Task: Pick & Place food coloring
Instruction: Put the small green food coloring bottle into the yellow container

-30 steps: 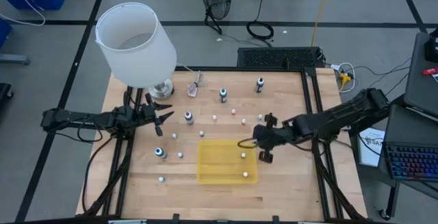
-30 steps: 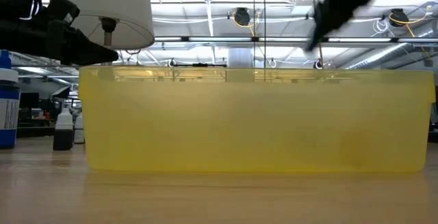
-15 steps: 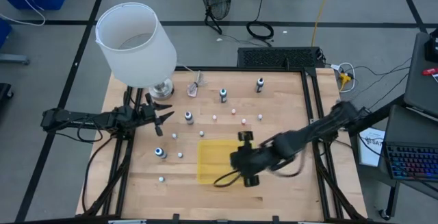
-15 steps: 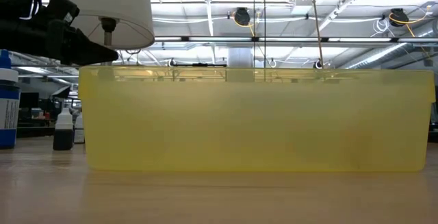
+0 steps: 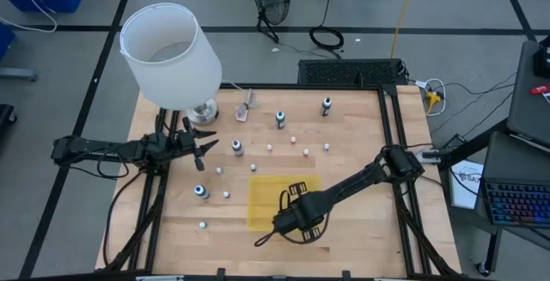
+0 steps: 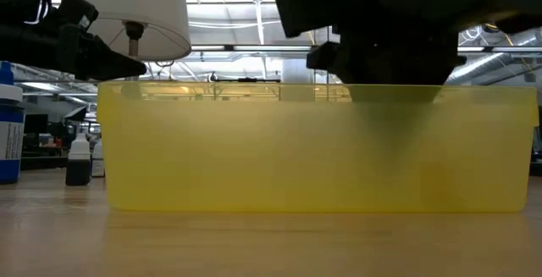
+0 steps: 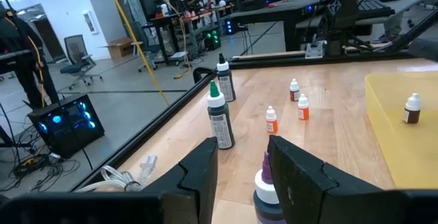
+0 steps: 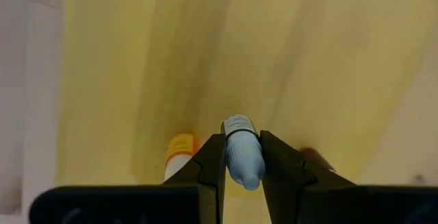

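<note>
The food coloring bottles stand scattered on the table: dark ones point(image 5: 280, 119) point(image 5: 326, 106) point(image 5: 236, 148) point(image 5: 200, 192) and small whitish or reddish ones point(image 5: 307, 153). My right gripper point(image 5: 296, 218) reaches from the right over the yellow tray point(image 5: 262, 191) and is shut on a small pale blue bottle point(image 8: 243, 157). My left gripper point(image 5: 203, 149) waits open at the table's left. A bottle with a purple tip point(image 7: 266, 183) stands just ahead of its fingers. In the low view the right gripper point(image 6: 381, 48) dips behind the tray's wall point(image 6: 254, 158). My right gripper pinches the small pale blue bottle between its two fingers point(image 8: 211, 162), which sit on either side of its body point(image 8: 241, 148). The fingers point down from above into the tray. The bottle lies along the fingers. Whether it touches the tray floor I cannot tell.
A white-shaded lamp point(image 5: 168, 53) stands at the far left corner, with a bundled white cable with its plug beside it. A small orange-labelled bottle point(image 8: 179, 152) lies in the tray next to the right fingers. Bare wood lies along the near edge.
My right arm has swung from the tray's right side toward the table's near-left, crossing over the tray. It has also come down, so its gripper now dips inside the tray's near part. The left arm has kept still.
</note>
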Available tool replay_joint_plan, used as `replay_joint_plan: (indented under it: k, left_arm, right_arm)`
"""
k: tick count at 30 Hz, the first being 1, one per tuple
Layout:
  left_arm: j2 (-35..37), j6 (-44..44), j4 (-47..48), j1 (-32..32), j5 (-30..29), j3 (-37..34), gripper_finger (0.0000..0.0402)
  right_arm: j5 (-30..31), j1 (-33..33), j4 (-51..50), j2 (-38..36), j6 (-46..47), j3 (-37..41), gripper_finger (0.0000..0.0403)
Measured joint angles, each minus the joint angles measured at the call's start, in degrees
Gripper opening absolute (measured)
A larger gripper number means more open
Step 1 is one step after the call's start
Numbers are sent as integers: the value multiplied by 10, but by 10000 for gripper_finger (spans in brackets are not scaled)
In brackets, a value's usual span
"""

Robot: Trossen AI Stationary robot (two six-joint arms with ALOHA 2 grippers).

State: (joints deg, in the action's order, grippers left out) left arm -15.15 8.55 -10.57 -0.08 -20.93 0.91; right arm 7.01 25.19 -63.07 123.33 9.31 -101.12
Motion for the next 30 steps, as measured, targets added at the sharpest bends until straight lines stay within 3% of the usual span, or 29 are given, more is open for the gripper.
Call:
replay_joint_plan:
  k: [8, 20, 30]
  left_arm:
    - [0, 0, 0, 0, 0, 0, 132]
    - [0, 0, 0, 0, 0, 0, 132]
    - [0, 0, 0, 0, 0, 0, 131]
  right_arm:
    - [2, 0, 17, 15, -13, 0, 56]
    - [-3, 0, 28, 6, 15, 0, 138]
    - [-13, 0, 14, -4, 20, -8, 140]
